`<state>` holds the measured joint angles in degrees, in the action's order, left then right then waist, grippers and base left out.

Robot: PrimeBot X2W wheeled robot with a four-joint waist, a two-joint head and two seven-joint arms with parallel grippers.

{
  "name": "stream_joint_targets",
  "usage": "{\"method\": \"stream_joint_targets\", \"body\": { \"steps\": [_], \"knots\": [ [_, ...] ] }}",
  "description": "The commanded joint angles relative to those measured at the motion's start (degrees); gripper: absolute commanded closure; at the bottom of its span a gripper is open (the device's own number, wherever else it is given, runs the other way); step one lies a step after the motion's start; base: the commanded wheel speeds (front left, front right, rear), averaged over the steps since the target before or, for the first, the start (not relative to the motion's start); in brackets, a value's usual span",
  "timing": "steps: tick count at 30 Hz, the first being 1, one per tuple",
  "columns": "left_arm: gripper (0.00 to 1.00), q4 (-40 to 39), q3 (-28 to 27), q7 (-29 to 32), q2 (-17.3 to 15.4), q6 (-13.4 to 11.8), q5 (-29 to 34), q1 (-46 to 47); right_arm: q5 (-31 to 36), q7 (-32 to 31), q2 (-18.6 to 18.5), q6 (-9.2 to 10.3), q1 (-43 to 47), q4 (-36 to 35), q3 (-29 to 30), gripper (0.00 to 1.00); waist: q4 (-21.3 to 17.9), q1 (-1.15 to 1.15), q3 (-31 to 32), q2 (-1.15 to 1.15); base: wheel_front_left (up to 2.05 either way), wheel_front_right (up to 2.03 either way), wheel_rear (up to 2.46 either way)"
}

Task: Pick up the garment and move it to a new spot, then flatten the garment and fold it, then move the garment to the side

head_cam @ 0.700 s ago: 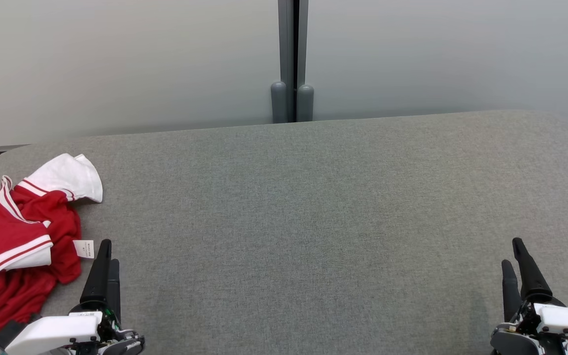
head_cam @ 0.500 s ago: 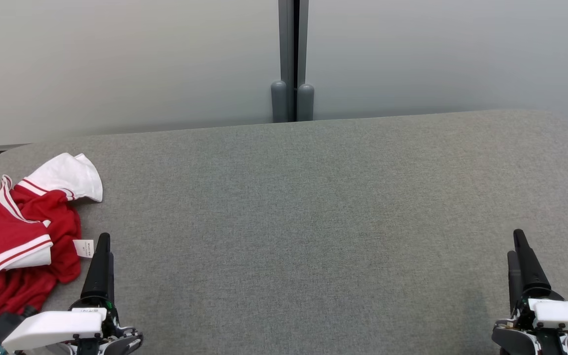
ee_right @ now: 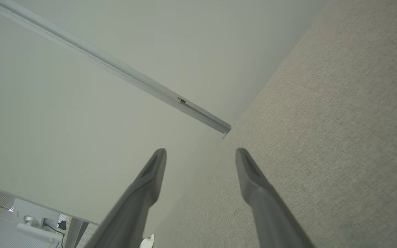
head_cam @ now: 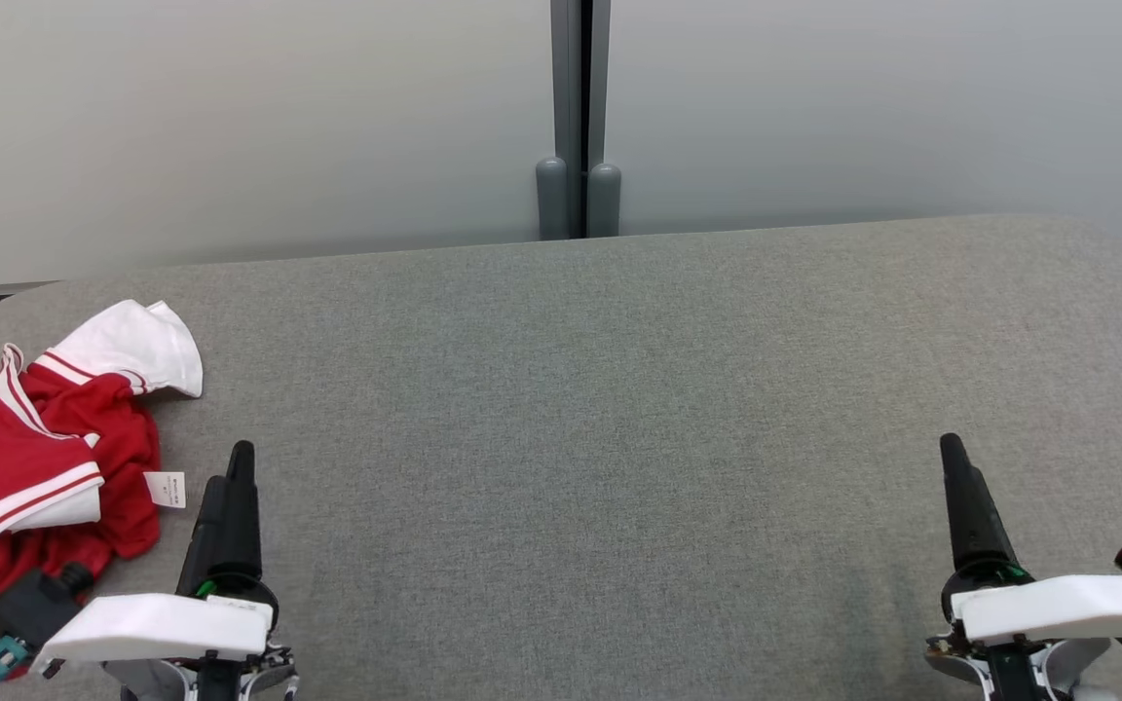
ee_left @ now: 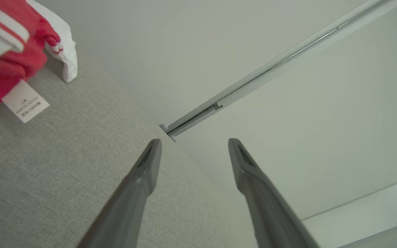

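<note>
Garment [head_cam: 25, 458] crumpled just left of left gripper [head_cam: 230, 467], untouched. Right gripper [head_cam: 955, 462] well apart from it. Both have jaws apart, empty. Best to swing the left gripper over and pinch a thick red fold, not the tag [head_cam: 167, 490].

Grey fabric-covered table [head_cam: 619, 389], wide, far corners rounded. Red garment [head_cam: 25, 458] lies crumpled at left end, directly on fabric (white bands with red stripes, one white sleeve [head_cam: 137, 346] flopped toward far edge). White care label [head_cam: 167, 489] sticks out from garment's right side, lying flat on table surface, small dark print on it.
</note>
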<state>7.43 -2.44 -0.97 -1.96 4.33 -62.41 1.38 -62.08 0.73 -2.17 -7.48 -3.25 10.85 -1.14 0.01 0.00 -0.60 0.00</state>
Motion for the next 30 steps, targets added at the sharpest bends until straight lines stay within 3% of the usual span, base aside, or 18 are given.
{"method": "stream_joint_targets", "body": {
  "steps": [1, 8, 21, 30],
  "knots": [
    [0.0, -1.4, 0.6, -0.5, -0.6, -0.6, 2.7, 0.6, 2.6, 0.8, -0.6, -0.01, -0.9, -0.8, -0.7, 0.0, 0.0, 0.0, 0.0, 0.0, 0.0, 0.0, 0.0],
    [0.0, -1.7, 3.8, -2.0, -0.6, -2.9, 11.4, -0.1, 11.0, 2.2, -1.3, -0.01, -0.6, -0.6, -3.8, 0.0, 0.0, 0.0, 0.0, 0.0, 0.0, 0.0, 0.0],
    [0.0, -3.3, 5.8, -4.5, -0.9, -7.1, 21.0, -0.7, 21.7, 4.8, -1.2, -0.01, -0.2, -1.6, -4.6, 0.0, -0.1, 0.0, 0.0, 0.0, 0.0, 0.0, 0.0],
    [0.0, -4.5, 6.6, -6.2, -1.1, -7.7, 27.9, -1.4, 28.6, 6.5, -0.7, -0.01, 0.0, -1.6, -4.8, 0.0, -0.1, 0.0, 0.0, 0.0, 0.0, 0.0, 0.0]
  ]
}}
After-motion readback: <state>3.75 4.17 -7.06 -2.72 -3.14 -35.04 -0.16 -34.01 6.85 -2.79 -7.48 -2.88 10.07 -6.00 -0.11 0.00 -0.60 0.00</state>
